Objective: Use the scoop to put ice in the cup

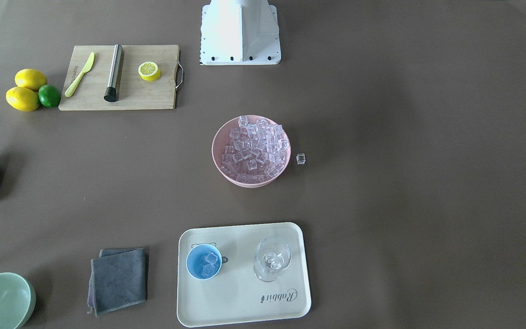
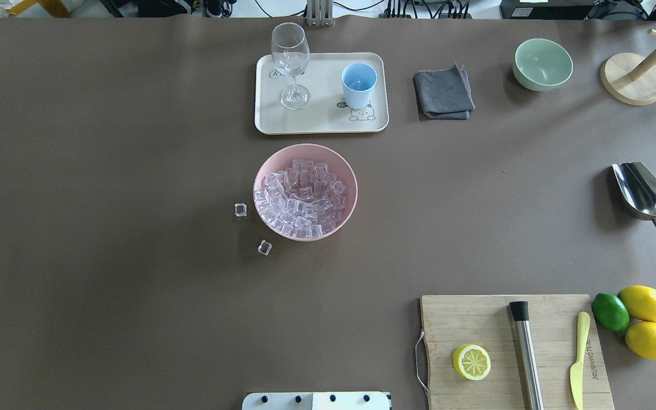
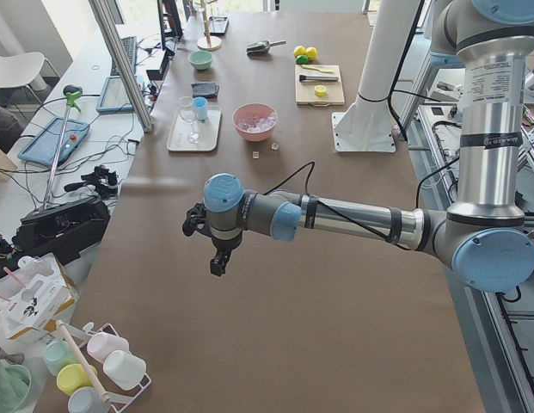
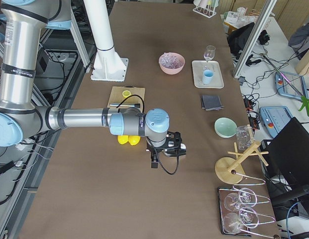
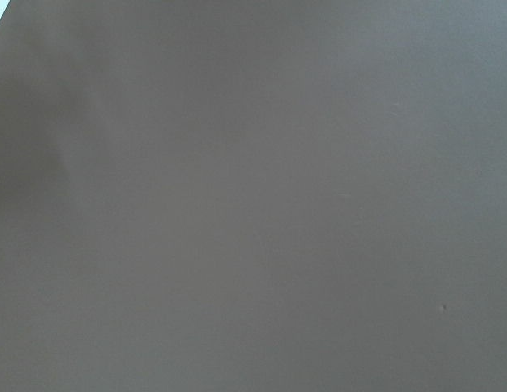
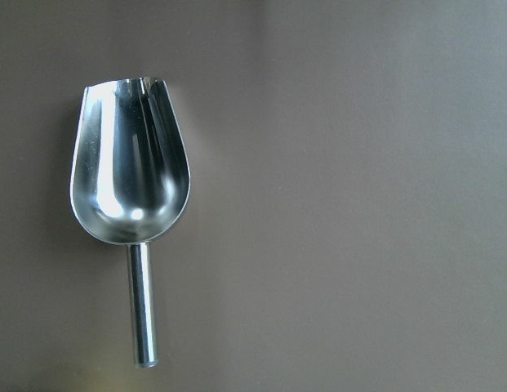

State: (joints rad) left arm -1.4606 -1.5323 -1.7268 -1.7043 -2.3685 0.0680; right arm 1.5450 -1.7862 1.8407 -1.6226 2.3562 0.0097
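The ice (image 2: 304, 196) fills a pink bowl (image 2: 348, 171) at mid-table. Two loose cubes (image 2: 240, 209) lie on the table beside the bowl. The light-blue cup (image 2: 359, 84) stands on a cream tray (image 2: 322, 122) and holds a few cubes (image 1: 208, 262). The steel scoop (image 2: 644, 196) lies flat on the table; the right wrist view looks straight down on it (image 6: 131, 175). My right gripper (image 4: 154, 162) hangs above that area. My left gripper (image 3: 217, 262) hangs over bare table, far from the bowl. Both show only in the side views, and both are open.
A wine glass (image 2: 291, 62) shares the tray. A grey cloth (image 2: 443, 92), a green bowl (image 2: 542, 64) and a wooden rack base (image 2: 631, 85) stand at the far right. A cutting board (image 2: 510, 353) holds a muddler (image 2: 526, 353), a knife and a half lemon; lemons and a lime (image 2: 610, 312) lie beside it.
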